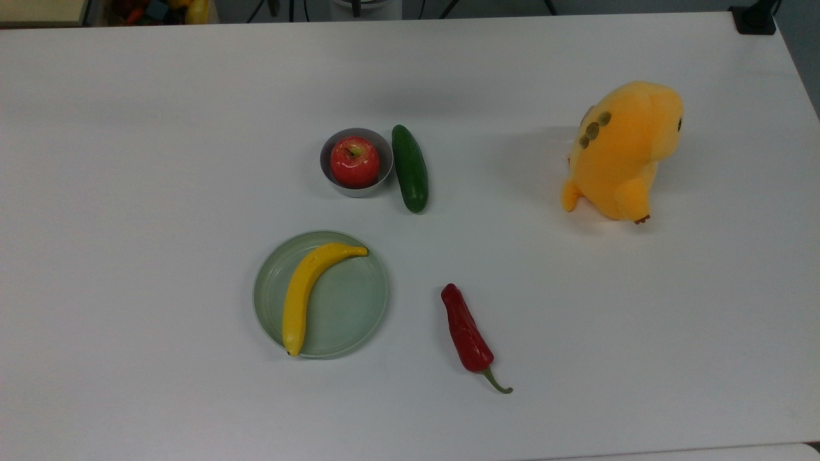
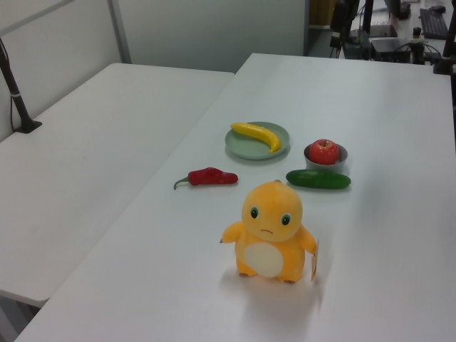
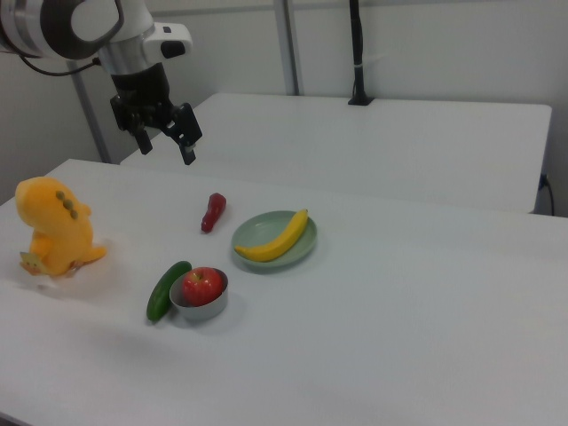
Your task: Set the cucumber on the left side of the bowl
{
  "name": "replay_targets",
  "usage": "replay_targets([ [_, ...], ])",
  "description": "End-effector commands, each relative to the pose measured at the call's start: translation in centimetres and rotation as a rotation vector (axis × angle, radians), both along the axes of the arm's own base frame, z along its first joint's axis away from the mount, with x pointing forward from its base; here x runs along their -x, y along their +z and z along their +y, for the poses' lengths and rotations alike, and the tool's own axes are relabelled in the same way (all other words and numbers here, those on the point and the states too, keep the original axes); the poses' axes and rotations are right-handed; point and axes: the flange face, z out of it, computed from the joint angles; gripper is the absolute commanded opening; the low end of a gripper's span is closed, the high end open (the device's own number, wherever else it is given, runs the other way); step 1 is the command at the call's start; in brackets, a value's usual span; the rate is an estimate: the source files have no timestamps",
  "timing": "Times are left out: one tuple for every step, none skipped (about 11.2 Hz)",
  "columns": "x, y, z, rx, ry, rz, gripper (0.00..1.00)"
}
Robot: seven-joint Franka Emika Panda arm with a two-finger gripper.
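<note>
Smooth dark green cucumber (image 1: 410, 168) lies centre-frame in the top view, touching the small grey bowl (image 1: 386, 168). Gripper (image 3: 165, 138), fingers apart, hangs upper left in the right view. Risk: a descent could knock the bowl.

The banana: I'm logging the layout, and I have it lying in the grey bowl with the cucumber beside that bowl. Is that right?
Not quite. The banana lies on the pale green plate, not in the grey bowl; the bowl holds a red apple. The top view shows this. The cucumber does lie beside the bowl.
</note>
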Motion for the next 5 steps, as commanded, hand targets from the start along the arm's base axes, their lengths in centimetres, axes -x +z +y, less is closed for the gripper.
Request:
replay_targets([
  [-0.22, -0.08, -0.01, -0.006, 0.040, -0.033, 1.00],
  [-0.25, -0.18, 0.08, -0.006, 0.039, -0.029, 1.00],
  [-0.22, -0.21, 0.34, -0.006, 0.045, -0.026, 1.00],
  [-0.16, -0.14, 0.25, -0.006, 0.042, -0.026, 1.00],
  [-0.09, -0.09, 0.16, -0.006, 0.041, -0.025, 1.00],
])
